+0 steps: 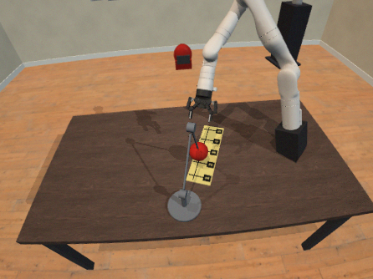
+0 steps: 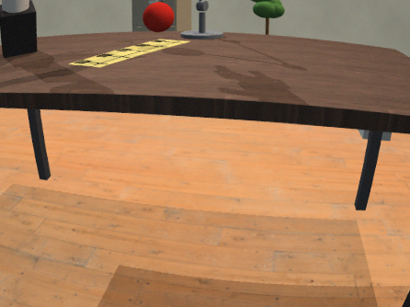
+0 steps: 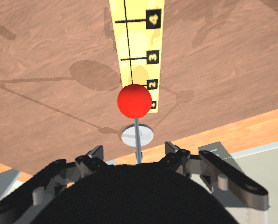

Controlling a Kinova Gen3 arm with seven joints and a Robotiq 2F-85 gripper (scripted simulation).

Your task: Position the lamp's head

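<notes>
gripper: black two-finger gripper wide open, nothing held, above the lamp's grey elbow joint
lamp head: red ball-shaped lamp head hangs clear of the table, over the yellow numbered strip; from wrist view, near marks 1–2
lamp base: grey round disc base on dark wooden table, just off the strip's near end

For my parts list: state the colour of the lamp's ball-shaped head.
Red, on the round lamp head; the wrist view shows it best.
</notes>
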